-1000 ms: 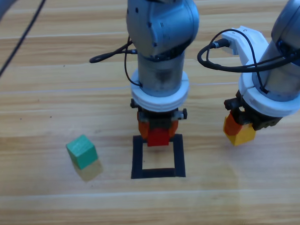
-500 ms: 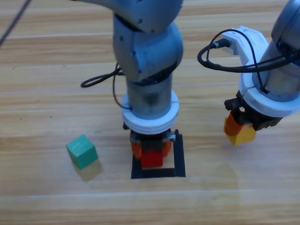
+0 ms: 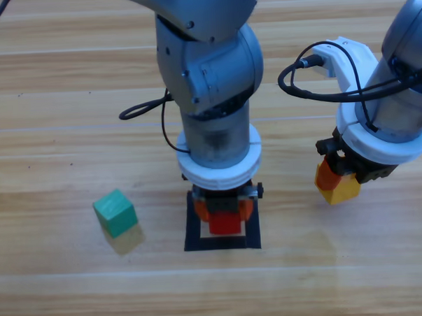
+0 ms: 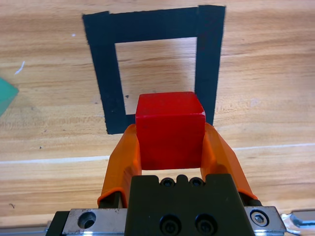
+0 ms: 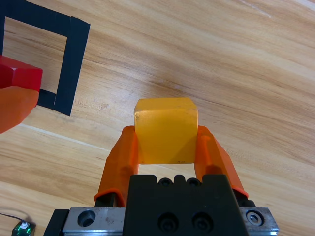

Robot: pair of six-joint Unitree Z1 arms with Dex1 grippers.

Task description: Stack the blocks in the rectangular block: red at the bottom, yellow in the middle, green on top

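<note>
Sitting alone on the wooden table (image 3: 55, 277), the teal-green cube (image 3: 115, 212) lies well to the left of the black tape outline (image 3: 252, 223), with nothing between them. Over that outline hangs the left gripper (image 3: 224, 212), its arm coming straight down from the top of the high view and hiding the outline's far edge; its orange jaws are clamped on the red cube (image 4: 170, 129), which in the wrist view sits above the near tape edge. Off to the right, clear of the tape, the right gripper (image 3: 336, 182) pinches the yellow cube (image 5: 166, 130) above bare wood.
</note>
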